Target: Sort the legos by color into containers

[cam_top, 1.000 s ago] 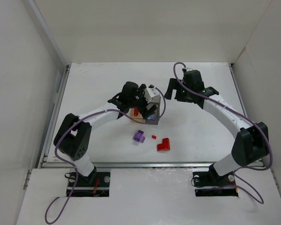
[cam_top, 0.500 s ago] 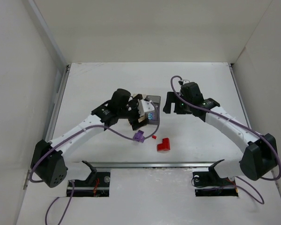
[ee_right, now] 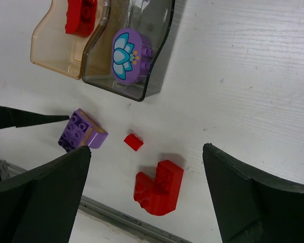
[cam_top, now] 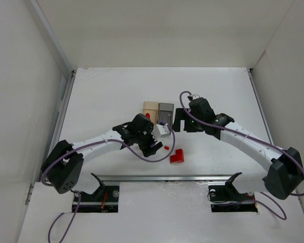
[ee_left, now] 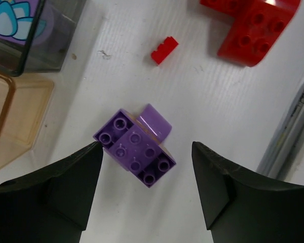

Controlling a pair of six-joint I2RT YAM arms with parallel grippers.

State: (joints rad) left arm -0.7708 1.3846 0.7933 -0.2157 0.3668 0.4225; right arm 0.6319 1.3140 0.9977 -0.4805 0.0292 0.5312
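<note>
The purple brick (ee_right: 82, 131) lies on the table just nearer the arm bases than the grey bin (ee_right: 159, 50), between the spread fingers of the left gripper (ee_left: 145, 147), its long axis diagonal to their closing line, while the right gripper (ee_right: 147, 149), also spread, hangs farther off.

Upright on the white counter (ee_right: 253, 76): an orange-tan translucent rectangular plastic bin (ee_right: 50, 50), holding one bright red brick (ee_right: 81, 14). Touching it, long sides together: a dark smoky grey translucent plastic bin (ee_right: 162, 30) of like size, holding a rounded light purple piece (ee_right: 129, 55) printed with a teal lotus. Loose on the counter off the bins' near ends, three bricks, none touching another: a light purple studded block (ee_left: 137, 154), studs up, with a curved purple part on one side; a tiny red brick (ee_left: 163, 49) near it; a bright red L-shaped brick (ee_left: 253, 28), on its side, past the tiny one and farthest from the bins.
</note>
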